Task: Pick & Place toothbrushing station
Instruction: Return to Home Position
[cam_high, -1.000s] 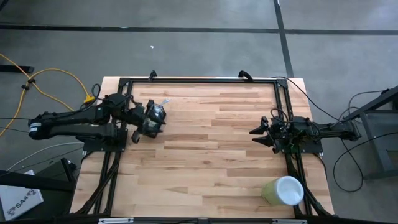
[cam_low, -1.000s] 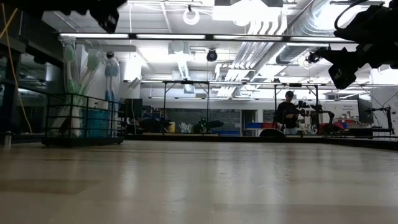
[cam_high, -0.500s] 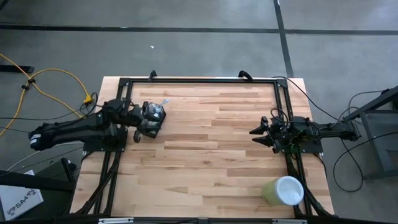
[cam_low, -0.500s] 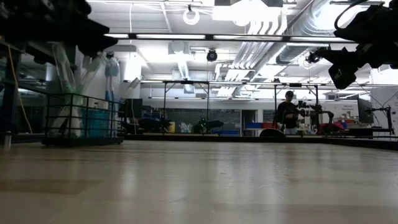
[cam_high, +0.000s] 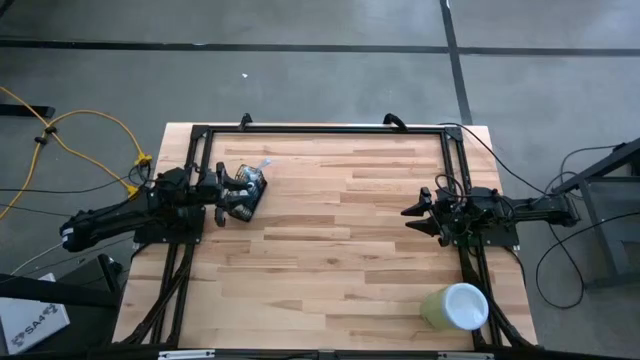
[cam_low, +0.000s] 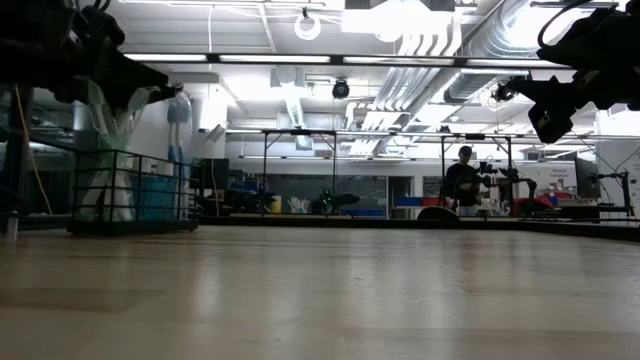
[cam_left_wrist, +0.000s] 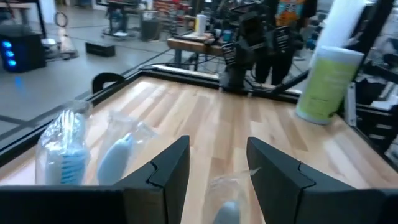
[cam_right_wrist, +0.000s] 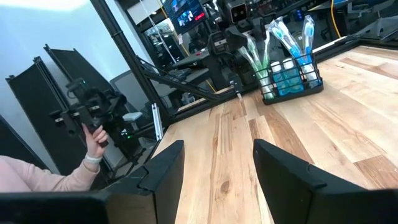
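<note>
The toothbrushing station (cam_high: 252, 184), a small black wire holder with several plastic-wrapped toothbrushes, stands upright on its base on the table's far left (cam_low: 130, 190) (cam_right_wrist: 287, 70). My left gripper (cam_high: 222, 196) (cam_low: 110, 72) hangs open and level just left of it, at the height of the brush heads (cam_left_wrist: 62, 149). One wrapped head (cam_left_wrist: 227, 200) shows low between the fingers (cam_left_wrist: 217, 171); no touch shows. My right gripper (cam_high: 412, 217) (cam_low: 545, 115) (cam_right_wrist: 217, 168) waits open and level at the table's right side, holding nothing.
A pale green canister (cam_high: 455, 306) (cam_left_wrist: 326, 78) with a white lid stands near the table's near right corner. A black frame (cam_high: 320, 128) runs along the table's edges. A person's hand (cam_right_wrist: 93, 140) with a controller shows beyond the table's left side.
My left gripper has come down from above the toothbrushing station and drawn back toward the table's left edge, tipping from slanting downward to level. It stays open. The station has kept its place.
</note>
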